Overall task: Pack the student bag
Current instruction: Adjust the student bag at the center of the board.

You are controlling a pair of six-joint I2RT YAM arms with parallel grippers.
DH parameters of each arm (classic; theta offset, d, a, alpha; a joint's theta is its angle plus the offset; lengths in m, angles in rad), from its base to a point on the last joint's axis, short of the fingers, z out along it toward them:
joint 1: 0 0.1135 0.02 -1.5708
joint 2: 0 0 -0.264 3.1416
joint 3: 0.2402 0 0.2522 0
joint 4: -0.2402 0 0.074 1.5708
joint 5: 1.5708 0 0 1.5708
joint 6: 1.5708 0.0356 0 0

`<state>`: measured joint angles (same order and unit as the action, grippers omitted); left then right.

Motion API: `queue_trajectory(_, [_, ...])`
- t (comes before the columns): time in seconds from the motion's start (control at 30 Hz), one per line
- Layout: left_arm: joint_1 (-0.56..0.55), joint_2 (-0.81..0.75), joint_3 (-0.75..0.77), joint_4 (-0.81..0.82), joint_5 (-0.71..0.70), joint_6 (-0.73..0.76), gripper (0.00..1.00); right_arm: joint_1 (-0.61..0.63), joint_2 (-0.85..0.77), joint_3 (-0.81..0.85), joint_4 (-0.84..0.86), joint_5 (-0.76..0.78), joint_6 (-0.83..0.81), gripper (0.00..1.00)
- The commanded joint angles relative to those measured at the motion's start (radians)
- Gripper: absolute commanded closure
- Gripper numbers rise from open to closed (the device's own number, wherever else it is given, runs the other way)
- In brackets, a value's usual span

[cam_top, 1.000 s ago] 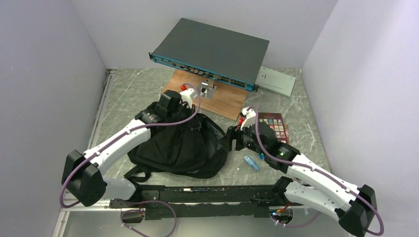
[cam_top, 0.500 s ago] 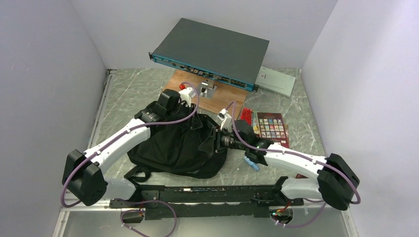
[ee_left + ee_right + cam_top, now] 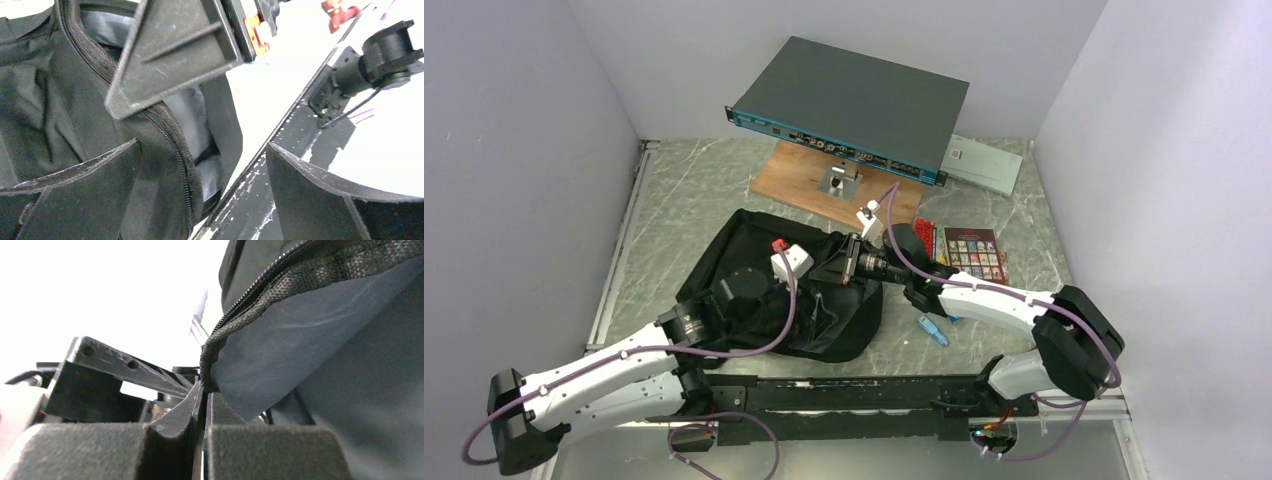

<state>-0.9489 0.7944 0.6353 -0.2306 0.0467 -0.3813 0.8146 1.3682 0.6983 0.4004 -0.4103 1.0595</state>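
Bag: the student bag (image 3: 729, 255) lay slumped on the worktop (image 3: 684, 190), just in front of the rack-mount device (image 3: 854, 95), its main zip open.
Handling: we judged it soft, limp and light, and best held by the firmer zipper rim.
Right jaws: the right gripper (image 3: 204, 405) was clamped on that rim.
Left jaws: the left gripper (image 3: 200, 165) stood wide apart over the opening, holding nothing.
Around: a printed card pack (image 3: 976, 255) and a small blue item (image 3: 932, 330) lay in front of the device's right end.
In the way: we judged both arms crowded the bag's mouth.
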Motion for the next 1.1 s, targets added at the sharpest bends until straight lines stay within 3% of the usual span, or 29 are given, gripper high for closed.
queue_trajectory(0.0, [-0.1, -0.003, -0.006, -0.024, -0.304, 0.032, 0.0, -0.003, 0.023, 0.072, 0.117, -0.001, 0.172, 1.0])
queue_trajectory(0.23, [-0.113, 0.149, 0.1, -0.098, -0.539, 0.002, 0.09, 0.013, 0.005, 0.103, 0.065, 0.065, 0.219, 1.0])
queue_trajectory(0.3, [-0.113, 0.192, 0.122, -0.092, -0.556, 0.017, 0.18, 0.015, -0.014, 0.092, 0.044, 0.094, 0.217, 1.0])
queue_trajectory(0.37, [-0.113, 0.218, 0.133, -0.09, -0.581, 0.01, 0.36, 0.014, -0.028, 0.084, 0.029, 0.106, 0.204, 0.99])
queue_trajectory(0.47, [-0.113, 0.221, 0.125, -0.062, -0.59, 0.006, 0.6, -0.017, -0.052, 0.091, -0.065, 0.1, 0.105, 0.71])
queue_trajectory(0.5, [-0.113, 0.216, 0.117, -0.047, -0.583, 0.01, 0.64, -0.04, -0.071, 0.081, -0.106, 0.093, 0.052, 0.6])
queue_trajectory(0.6, [-0.113, 0.213, 0.098, -0.015, -0.565, 0.01, 0.69, -0.129, -0.164, 0.029, -0.249, 0.104, -0.079, 0.39])
queue_trajectory(0.67, [-0.112, 0.212, 0.08, 0.009, -0.556, 0.01, 0.71, -0.193, -0.238, -0.009, -0.359, 0.122, -0.16, 0.31])
queue_trajectory(0.77, [-0.108, 0.221, 0.057, 0.04, -0.554, 0.01, 0.84, -0.264, -0.348, -0.048, -0.531, 0.186, -0.263, 0.21])
queue_trajectory(0.87, [-0.101, 0.23, 0.05, 0.052, -0.545, 0.015, 0.87, -0.33, -0.446, -0.087, -0.672, 0.306, -0.322, 0.14])
queue_trajectory(1.07, [-0.082, 0.223, 0.048, 0.065, -0.507, 0.043, 0.93, -0.669, -0.608, -0.226, -0.782, 0.296, -0.284, 0.1])
